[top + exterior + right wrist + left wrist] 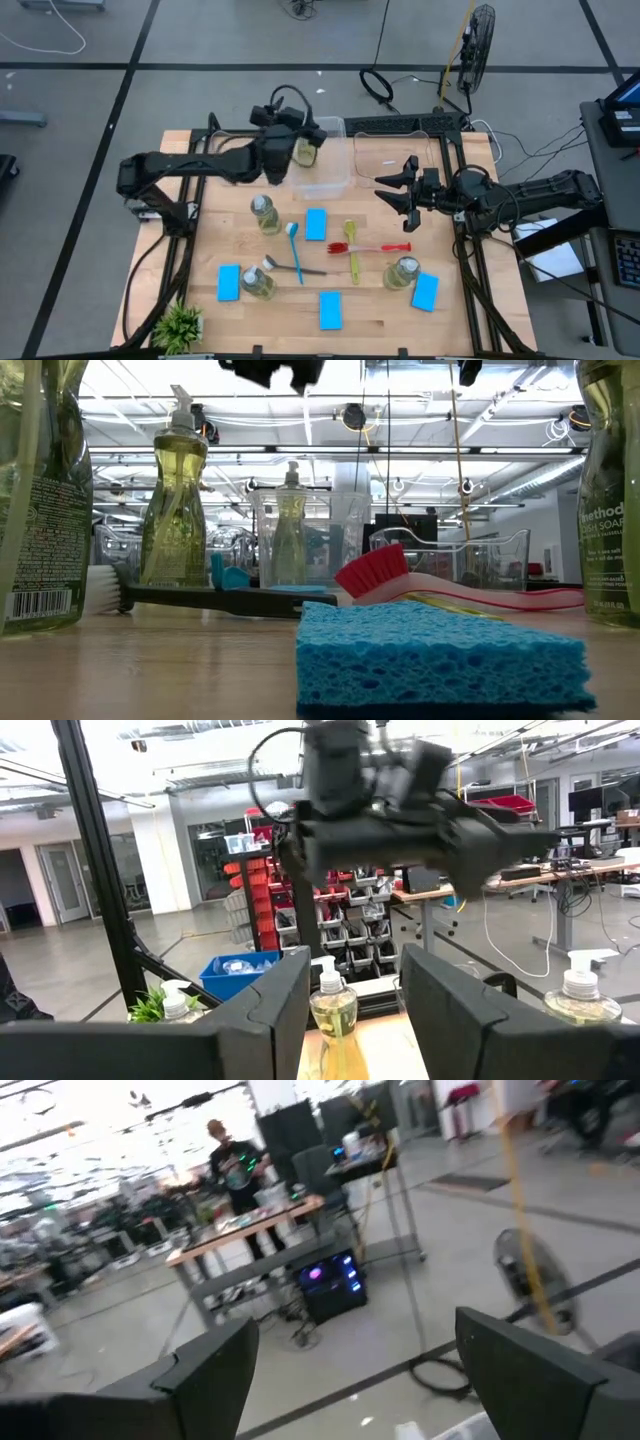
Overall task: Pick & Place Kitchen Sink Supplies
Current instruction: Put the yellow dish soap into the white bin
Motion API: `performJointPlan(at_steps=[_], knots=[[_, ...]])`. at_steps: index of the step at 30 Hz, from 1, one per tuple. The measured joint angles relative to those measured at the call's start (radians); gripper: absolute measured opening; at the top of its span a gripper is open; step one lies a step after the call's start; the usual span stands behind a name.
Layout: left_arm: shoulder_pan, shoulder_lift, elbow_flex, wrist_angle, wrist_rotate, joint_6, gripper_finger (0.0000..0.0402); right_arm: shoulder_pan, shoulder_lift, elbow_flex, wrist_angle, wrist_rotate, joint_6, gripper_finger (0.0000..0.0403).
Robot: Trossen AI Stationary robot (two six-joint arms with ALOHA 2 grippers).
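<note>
The left tool [298, 150] hovers wide open over a clear bin [322, 168] holding one yellow-green bottle [304, 151]; the right tool [400, 192], seemingly half-open and empty, hangs above the counter [455, 300].

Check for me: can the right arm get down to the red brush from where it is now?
Probably yes. The right end effector hangs empty above the table, the red brush lies just in front of it, and only the yellow-green brush crosses underneath.
</note>
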Motion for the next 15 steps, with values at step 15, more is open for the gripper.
performJointPlan(at_steps=[15], knots=[[-0.415,-0.113,0.000,-0.129,-0.149,-0.001,0.0335,0.000,0.000,0.000,-0.001,0.000,0.000,0.0144]])
